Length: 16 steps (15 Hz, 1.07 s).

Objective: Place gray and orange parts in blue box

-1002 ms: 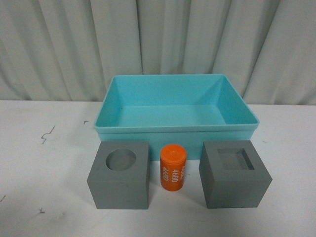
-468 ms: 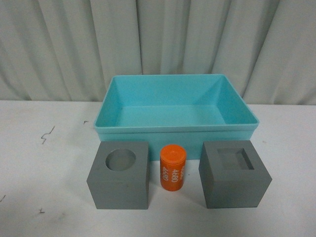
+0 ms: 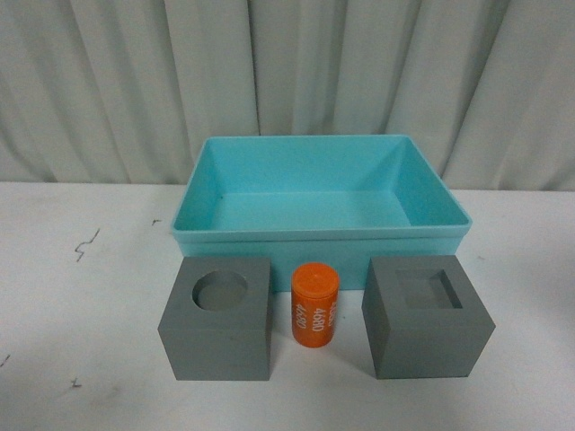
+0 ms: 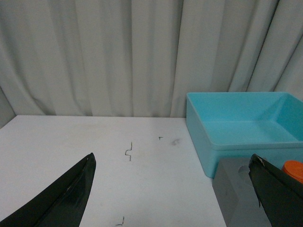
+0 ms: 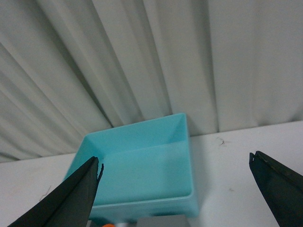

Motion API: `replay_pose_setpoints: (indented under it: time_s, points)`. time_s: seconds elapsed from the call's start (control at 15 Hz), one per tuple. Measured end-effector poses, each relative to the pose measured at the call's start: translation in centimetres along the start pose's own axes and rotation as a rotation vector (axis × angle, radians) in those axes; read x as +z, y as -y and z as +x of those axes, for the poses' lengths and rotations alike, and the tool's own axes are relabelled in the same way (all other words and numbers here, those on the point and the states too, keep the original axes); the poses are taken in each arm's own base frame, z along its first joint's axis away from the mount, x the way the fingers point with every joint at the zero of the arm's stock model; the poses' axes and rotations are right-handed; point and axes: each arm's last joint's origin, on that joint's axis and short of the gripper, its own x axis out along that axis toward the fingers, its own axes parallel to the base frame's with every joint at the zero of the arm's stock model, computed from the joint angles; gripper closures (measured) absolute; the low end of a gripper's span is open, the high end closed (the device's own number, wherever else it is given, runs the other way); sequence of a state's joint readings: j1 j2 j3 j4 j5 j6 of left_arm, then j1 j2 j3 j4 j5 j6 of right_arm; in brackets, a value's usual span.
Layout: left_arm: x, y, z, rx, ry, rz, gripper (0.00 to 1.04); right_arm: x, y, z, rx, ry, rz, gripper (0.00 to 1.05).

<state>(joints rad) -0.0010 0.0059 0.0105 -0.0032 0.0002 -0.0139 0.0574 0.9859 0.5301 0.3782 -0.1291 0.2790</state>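
Note:
In the front view a light turquoise blue box (image 3: 321,235) stands empty on the white table. In front of it sit a gray cube with a round hole (image 3: 218,330), an upright orange cylinder (image 3: 314,303) with white digits, and a gray cube with a square recess (image 3: 428,316). Neither arm shows in that view. My left gripper (image 4: 173,163) is open above bare table, with the round-hole cube (image 4: 232,189) and the orange cylinder (image 4: 294,169) beside one finger and the box (image 4: 246,124) beyond. My right gripper (image 5: 175,165) is open, high up, with the box (image 5: 137,165) ahead of it.
A pleated pale curtain (image 3: 287,81) closes off the back of the table. Small dark scuff marks (image 3: 85,244) dot the white tabletop (image 3: 81,305) left of the box.

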Motion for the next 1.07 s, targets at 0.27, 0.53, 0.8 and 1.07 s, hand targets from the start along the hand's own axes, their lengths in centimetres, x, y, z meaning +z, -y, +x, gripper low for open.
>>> replay_pose_setpoints:
  time_s: [0.27,0.53,0.8,1.07]
  points:
    - [0.0,0.0,0.0,0.000,0.000,0.000,0.07,-1.1,-0.9,9.0,0.008,-0.320,0.074,0.06]
    - [0.0,0.0,0.0,0.000,0.000,0.000,0.07,-7.2,-1.3,13.4,-0.019,-0.625,0.081,0.06]
    - [0.0,0.0,0.0,0.000,0.000,0.000,0.07,-11.3,-0.8,14.1,-0.039,-0.764,0.085,0.06]
    - [0.0,0.0,0.0,0.000,0.000,0.000,0.07,-12.2,-0.4,13.4,-0.049,-0.792,0.082,0.06]
